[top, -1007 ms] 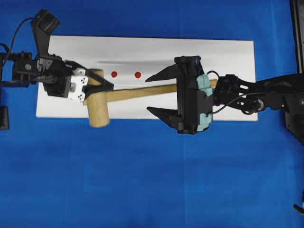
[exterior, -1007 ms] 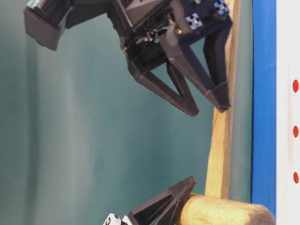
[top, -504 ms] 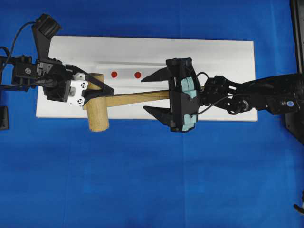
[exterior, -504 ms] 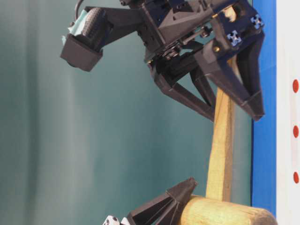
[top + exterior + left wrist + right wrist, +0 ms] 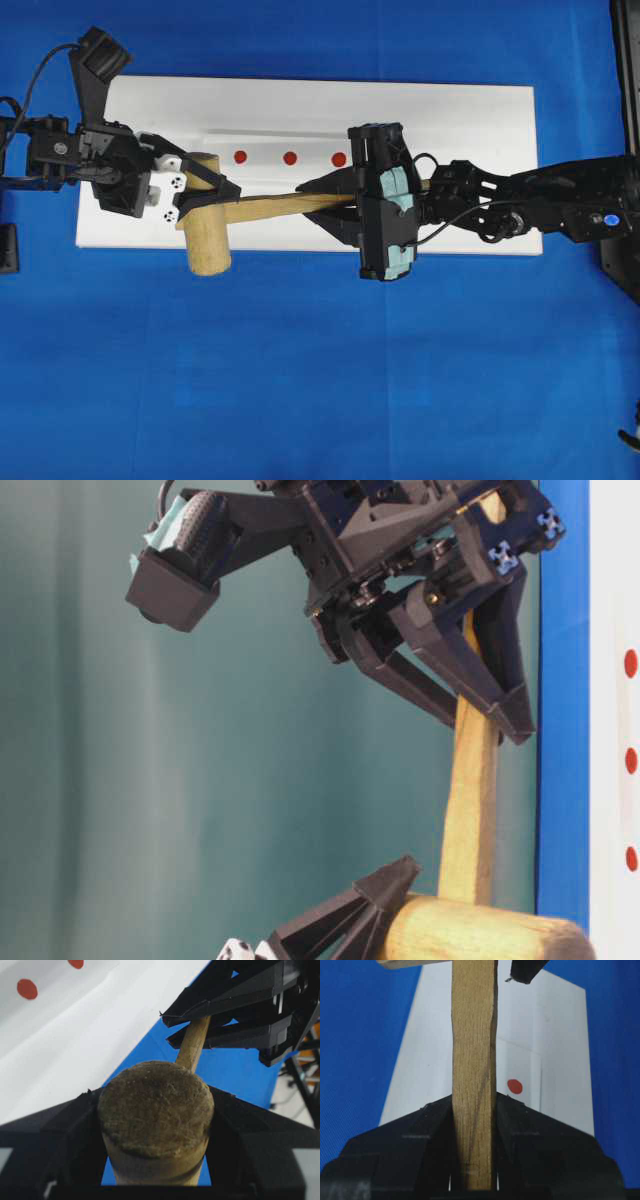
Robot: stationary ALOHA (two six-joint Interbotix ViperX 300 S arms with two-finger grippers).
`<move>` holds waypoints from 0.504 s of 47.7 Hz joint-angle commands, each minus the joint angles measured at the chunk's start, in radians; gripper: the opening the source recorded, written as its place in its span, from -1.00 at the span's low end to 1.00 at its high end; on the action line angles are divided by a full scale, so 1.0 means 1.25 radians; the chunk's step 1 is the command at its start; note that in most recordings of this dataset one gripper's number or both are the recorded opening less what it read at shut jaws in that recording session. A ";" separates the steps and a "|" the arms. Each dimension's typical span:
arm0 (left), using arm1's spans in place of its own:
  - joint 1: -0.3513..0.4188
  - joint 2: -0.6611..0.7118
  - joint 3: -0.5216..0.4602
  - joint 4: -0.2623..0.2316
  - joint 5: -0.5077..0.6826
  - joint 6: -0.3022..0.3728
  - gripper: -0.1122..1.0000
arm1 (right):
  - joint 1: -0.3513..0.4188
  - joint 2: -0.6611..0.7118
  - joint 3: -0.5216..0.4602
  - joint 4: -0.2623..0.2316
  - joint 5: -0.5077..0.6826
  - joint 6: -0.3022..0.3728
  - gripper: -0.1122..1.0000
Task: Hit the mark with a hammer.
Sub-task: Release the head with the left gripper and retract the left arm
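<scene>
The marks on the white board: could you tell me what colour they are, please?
Red marks, round dots on the white board; clearest in the overhead view.

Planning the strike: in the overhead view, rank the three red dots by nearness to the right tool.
From the right tool, shut on the hammer handle:
1. Right dot, just above it.
2. Middle dot, farther left.
3. Left dot, near the hammer head.

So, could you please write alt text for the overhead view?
Two black grippers hold a wooden hammer over a white board with three red dots: left gripper on the head, right gripper on the handle.
</scene>
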 commanded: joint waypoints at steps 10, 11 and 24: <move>-0.010 0.001 -0.032 0.002 -0.002 0.015 0.02 | -0.002 -0.009 -0.023 -0.001 -0.004 0.004 -0.66; -0.009 0.001 -0.032 0.001 -0.002 0.013 0.02 | -0.002 -0.009 -0.023 -0.001 -0.002 0.004 -0.66; -0.009 0.000 -0.032 0.001 -0.002 0.009 0.58 | -0.002 -0.009 -0.023 0.000 0.000 0.009 -0.66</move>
